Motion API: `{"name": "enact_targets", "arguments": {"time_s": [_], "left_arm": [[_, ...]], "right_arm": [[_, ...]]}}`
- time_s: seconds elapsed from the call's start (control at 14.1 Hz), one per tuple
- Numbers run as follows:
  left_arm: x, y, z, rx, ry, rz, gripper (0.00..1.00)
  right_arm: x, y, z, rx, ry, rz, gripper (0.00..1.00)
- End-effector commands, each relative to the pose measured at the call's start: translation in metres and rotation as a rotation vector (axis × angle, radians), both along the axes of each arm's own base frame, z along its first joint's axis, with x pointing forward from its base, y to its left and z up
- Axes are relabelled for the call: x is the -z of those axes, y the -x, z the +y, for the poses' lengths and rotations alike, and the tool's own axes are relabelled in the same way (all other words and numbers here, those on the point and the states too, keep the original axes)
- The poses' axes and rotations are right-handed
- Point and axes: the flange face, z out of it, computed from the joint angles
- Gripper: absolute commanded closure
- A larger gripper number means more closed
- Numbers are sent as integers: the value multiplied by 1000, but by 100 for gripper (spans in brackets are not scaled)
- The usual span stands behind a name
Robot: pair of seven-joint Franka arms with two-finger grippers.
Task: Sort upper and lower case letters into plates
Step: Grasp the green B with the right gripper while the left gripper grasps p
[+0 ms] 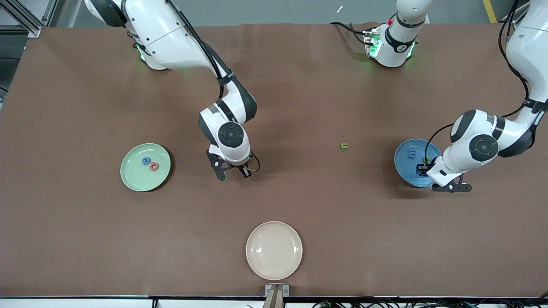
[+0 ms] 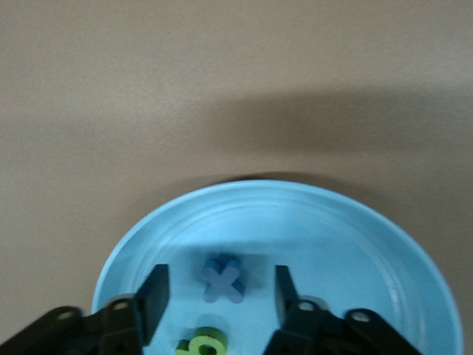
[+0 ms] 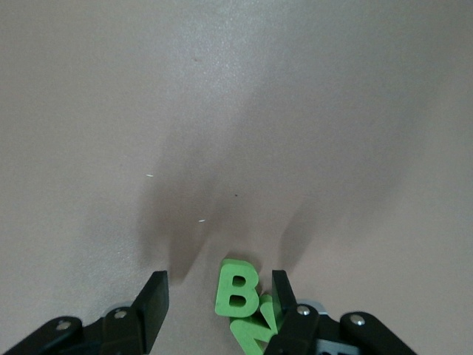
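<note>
My left gripper [image 1: 428, 170] hangs open over the blue plate [image 1: 402, 169]. In the left wrist view the open left gripper [image 2: 220, 296] has a blue X [image 2: 223, 279] and a green letter [image 2: 201, 342] lying loose on the plate [image 2: 355, 251] under it. My right gripper [image 1: 232, 171] is low over the table beside the mint green plate [image 1: 137, 177], which holds a blue letter [image 1: 146, 161] and a red letter [image 1: 154, 167]. The right gripper [image 3: 219, 299] is open around a green B [image 3: 238, 288]; a green N [image 3: 255, 325] lies against one finger. Another green letter [image 1: 343, 146] lies on the table.
A cream-white plate [image 1: 274, 250] sits near the table's front edge, nearer to the front camera than everything else. A small bracket [image 1: 276, 291] is fixed at that edge. Bare brown tabletop stretches between the plates.
</note>
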Motion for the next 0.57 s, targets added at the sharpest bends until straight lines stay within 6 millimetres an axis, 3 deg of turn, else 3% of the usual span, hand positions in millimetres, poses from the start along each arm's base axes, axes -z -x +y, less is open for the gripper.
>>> {"name": "enact_targets", "arguments": {"time_s": [0.0, 0.21, 0.5], "left_arm": [[-23, 0, -27, 28, -29, 6, 1], [-43, 4, -74, -50, -20, -16, 1], [-48, 31, -160, -167, -5, -33, 1]], "right_arm": [[3, 2, 0, -33, 18, -4, 38], [12, 5, 3, -43, 26, 2, 39], [16, 7, 4, -51, 35, -1, 40]]}}
